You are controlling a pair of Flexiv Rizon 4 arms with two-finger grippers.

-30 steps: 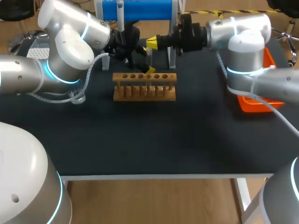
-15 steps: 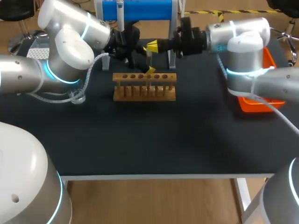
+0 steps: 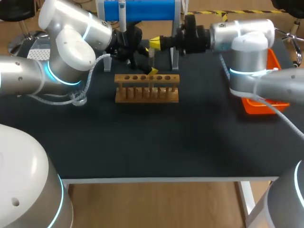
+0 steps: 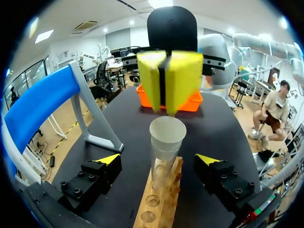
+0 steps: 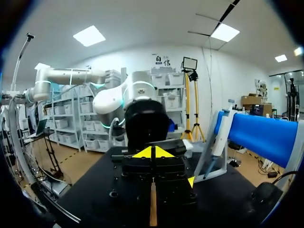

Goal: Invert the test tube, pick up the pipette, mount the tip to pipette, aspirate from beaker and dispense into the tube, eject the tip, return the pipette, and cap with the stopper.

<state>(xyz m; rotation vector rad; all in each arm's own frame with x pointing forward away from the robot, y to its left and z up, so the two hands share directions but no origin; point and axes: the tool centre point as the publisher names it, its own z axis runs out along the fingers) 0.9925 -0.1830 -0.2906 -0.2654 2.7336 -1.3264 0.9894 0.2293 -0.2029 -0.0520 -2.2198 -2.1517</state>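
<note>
right tool (image 3: 155, 44) shifted slightly, tips together | left tool (image 4: 158, 159) apart, flanking test tube (image 4: 166, 137)

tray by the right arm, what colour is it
Orange tray, best seen in the head view.

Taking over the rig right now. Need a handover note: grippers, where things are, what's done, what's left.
Left gripper: open, fingers on either side of the test tube, not touching it.
Right gripper: shut, near and above the tube's mouth; nothing seen in it.
Tube stands mouth-up in the wooden rack. Pipette looks to hang on the blue stand.
Done: inversion through capping, apparently.
Left: at most a last press on the stopper.
</note>
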